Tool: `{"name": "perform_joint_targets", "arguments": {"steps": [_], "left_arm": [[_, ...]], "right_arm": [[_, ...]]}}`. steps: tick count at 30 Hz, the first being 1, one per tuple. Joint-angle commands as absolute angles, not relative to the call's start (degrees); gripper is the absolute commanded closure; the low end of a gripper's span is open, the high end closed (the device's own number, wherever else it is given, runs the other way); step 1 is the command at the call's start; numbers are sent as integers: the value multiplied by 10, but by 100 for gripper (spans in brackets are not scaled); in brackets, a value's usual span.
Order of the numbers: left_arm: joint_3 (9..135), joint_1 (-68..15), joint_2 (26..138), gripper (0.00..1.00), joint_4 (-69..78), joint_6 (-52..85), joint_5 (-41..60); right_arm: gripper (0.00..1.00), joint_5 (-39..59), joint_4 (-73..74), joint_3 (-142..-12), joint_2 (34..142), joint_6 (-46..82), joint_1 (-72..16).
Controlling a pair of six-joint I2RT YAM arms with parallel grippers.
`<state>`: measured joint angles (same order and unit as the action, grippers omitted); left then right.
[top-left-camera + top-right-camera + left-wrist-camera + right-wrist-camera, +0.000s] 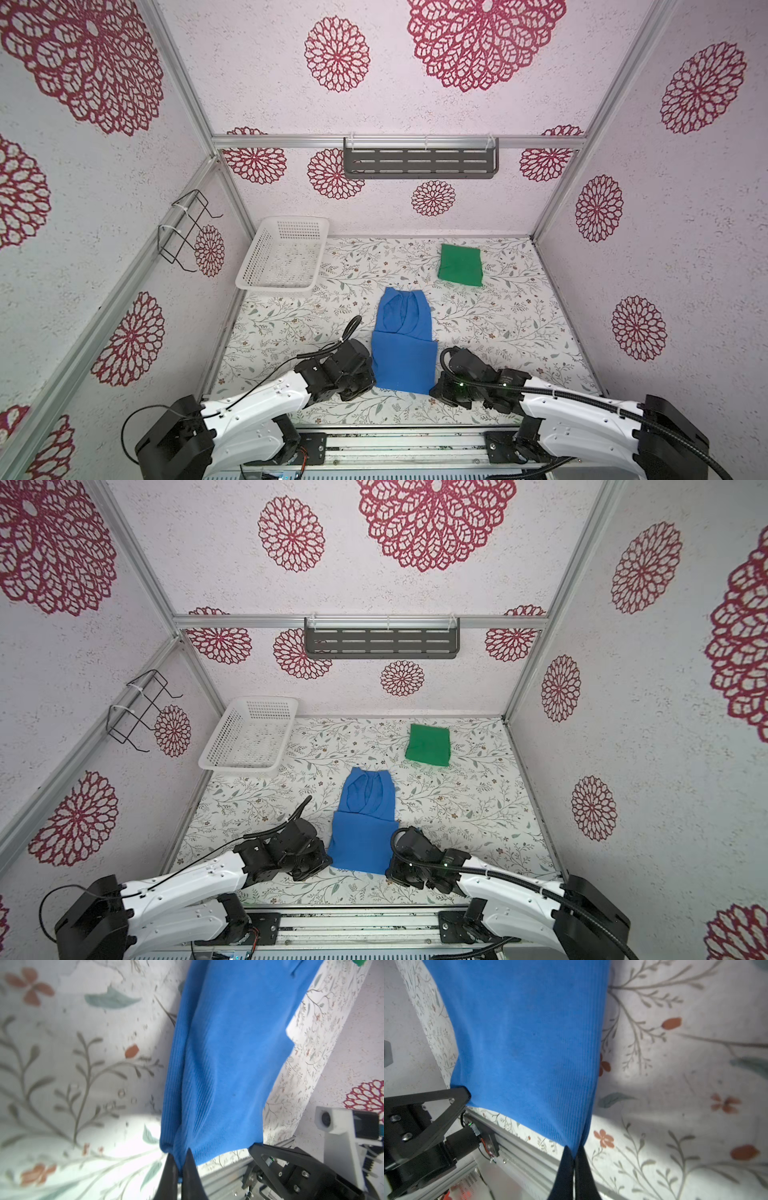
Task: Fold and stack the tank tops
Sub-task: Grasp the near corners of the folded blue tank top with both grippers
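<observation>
Left gripper (179, 1156) – jaws pinched tight on the near-left corner of the blue tank top (228, 1053). Fabric bunches right at the black fingertips (170, 1167). Right gripper (574, 1150) does the same, clamped on the near-right corner of that top, with ribbed cloth puckered between its tips. Each wrist view shows the opposite gripper at the other corner, and the near hem is pulled taut between them with a slight sag in the middle.

In both top views the two grippers sit low at the near edge of the table, left (368, 380) and right (434, 390), flanking the blue tank top (405, 361) (361, 841). This top lies mid-table, lengthwise from near to far. Its near half is a wider flat rectangle; its far half is narrower, with the sides folded in and creased around the neck end.

Green tank top (460, 265) (428, 744) is already folded into a compact square. It lies far-right on the table, well apart from the blue one – not touching it.

White perforated basket (259, 253) sits at the far-left corner, tilted with its far side up against the wall. Floral-print table cover (498, 324) lies under everything. Black wire rack (183, 232) hangs on the left wall, and a grey slotted shelf (419, 160) hangs on the far wall.
</observation>
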<state>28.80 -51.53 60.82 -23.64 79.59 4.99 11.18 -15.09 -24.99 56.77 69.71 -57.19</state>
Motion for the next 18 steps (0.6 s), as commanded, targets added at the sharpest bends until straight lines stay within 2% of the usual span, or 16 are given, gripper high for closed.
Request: {"name": "perform_joint_targets", "arguments": {"steps": [1, 5, 9, 18], "left_arm": [[325, -526, 567, 100, -325, 832, -4], [378, -521, 550, 100, -390, 805, -34], [413, -491, 571, 100, -395, 757, -22], [489, -360, 651, 100, -381, 618, 37]], "right_arm": [[100, 123, -288, -304, 531, 652, -571], [100, 103, -326, -359, 531, 614, -555], [100, 88, -316, -402, 567, 566, -523], [100, 117, -313, -485, 662, 438, -412]]}}
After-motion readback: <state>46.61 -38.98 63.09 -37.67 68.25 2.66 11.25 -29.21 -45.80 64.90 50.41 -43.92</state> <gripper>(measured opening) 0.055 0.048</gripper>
